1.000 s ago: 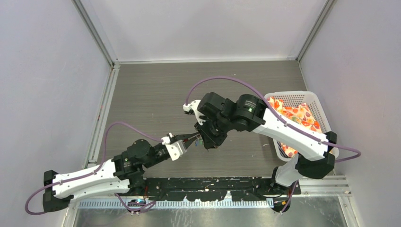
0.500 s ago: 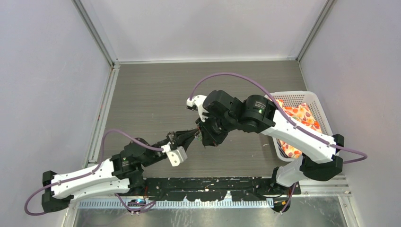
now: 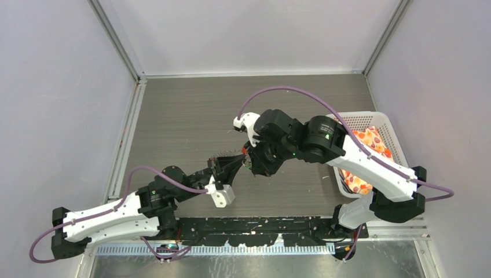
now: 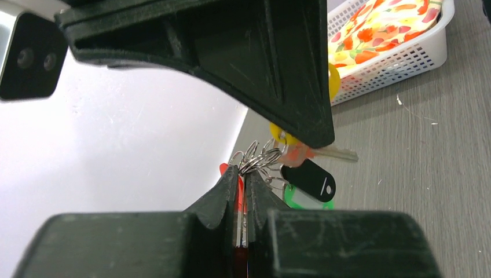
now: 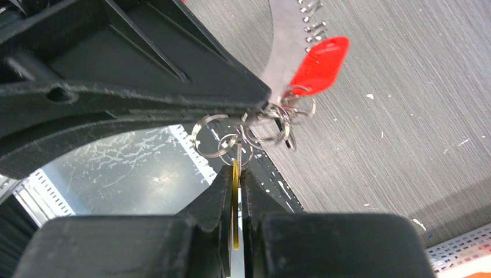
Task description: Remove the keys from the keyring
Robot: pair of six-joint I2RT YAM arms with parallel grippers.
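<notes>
Here we stretch the keyring (image 4: pixel 257 158) taut, left jaws clamping its silver rings, right jaws a yellow key (image 5: pixel 235 197), to part them.

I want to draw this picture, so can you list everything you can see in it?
Keyring: one bunch, silver rings, held between the jaws.
Key tags: four on the keyring; red tag, yellow tag, black tag, green tag.
Basket: one, white, table's right side.
Cloth: orange flowered, count unclear, in basket.
Table: one, grey, underneath.
Arms: two, black-and-white; left arm jaws shut on silver rings, right arm jaws shut on yellow tag.
</notes>
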